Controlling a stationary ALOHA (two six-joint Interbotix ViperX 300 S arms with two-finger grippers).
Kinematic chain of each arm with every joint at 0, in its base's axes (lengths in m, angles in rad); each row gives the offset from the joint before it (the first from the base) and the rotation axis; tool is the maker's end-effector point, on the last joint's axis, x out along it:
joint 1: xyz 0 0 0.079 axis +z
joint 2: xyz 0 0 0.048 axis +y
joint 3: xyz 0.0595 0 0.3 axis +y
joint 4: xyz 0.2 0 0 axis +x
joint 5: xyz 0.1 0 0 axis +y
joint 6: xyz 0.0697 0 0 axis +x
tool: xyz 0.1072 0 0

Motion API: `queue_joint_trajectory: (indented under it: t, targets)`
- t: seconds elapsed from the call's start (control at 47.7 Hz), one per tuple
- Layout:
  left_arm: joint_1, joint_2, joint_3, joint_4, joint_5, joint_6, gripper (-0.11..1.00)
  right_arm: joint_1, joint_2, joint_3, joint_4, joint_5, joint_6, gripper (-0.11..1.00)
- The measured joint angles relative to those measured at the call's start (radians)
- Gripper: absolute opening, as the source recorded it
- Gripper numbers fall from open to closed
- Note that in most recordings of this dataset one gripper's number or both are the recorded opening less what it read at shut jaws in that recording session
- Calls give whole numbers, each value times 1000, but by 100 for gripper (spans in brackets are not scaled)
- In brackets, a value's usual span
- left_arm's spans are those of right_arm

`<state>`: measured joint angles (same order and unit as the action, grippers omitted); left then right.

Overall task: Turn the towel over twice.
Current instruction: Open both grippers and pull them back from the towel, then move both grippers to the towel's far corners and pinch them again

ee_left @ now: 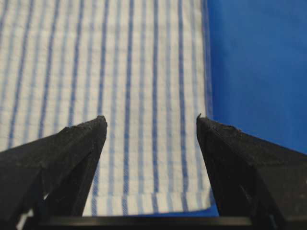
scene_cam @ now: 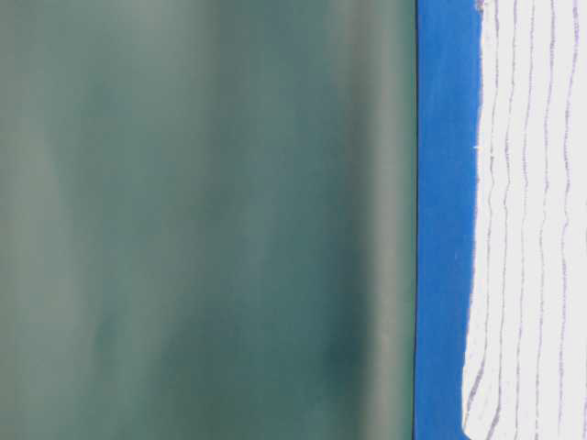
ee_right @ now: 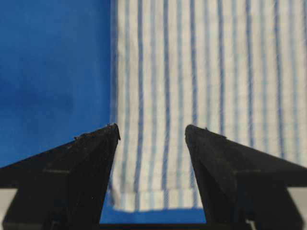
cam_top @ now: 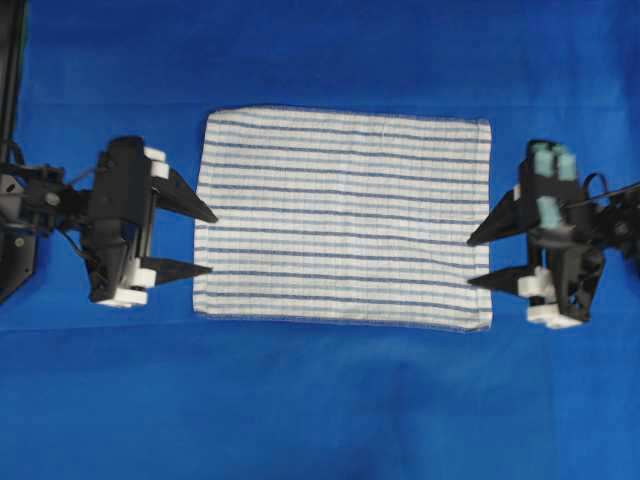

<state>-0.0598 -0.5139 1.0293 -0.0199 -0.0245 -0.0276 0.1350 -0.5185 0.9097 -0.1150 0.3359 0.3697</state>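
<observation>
Blue cloth covers the whole worktop (cam_top: pixel 320 400), and behind it, in the table-level view, stands a plain grey-green backdrop (scene_cam: pixel 202 220). At the left of the overhead view the left hand (cam_top: pixel 207 243) points toward the middle, its two black fingers spread wide with nothing between them; their tips sit right at the left edge of the towel (cam_top: pixel 343 217), and whether they touch it cannot be told. From the left wrist camera those fingers (ee_left: pixel 76 143) frame a hemmed edge of the striped fabric. The towel lies flat and spread out in the middle of the worktop, a white rectangle with dark and light blue stripes running from one hand to the other. At the right, the right hand (cam_top: pixel 471 262) mirrors the first: fingers wide apart, empty, tips at the towel's right edge. Its wrist camera shows the fingers (ee_right: pixel 91 153) above the towel's hem, with bare blue worktop beside it.
</observation>
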Motion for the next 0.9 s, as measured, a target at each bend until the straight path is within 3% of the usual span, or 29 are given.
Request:
queue_joint_trajectory:
  t: [0.147,0.398,0.503,0.649,0.901]
  targets:
    - [18,-48,0,0,3,0,69,-23,-60,5,-41,3,0,62]
    - [61,-54,-2,0,3,12,70,-84,-74,12,-66,9,0,62]
    - [109,-32,-5,0,3,55,69,-149,-55,21,-94,9,0,62]
    - [178,20,-5,0,-25,173,69,-245,-8,44,-127,8,0,62]
    - [319,181,2,0,-155,249,69,-405,114,78,-176,-54,0,62]
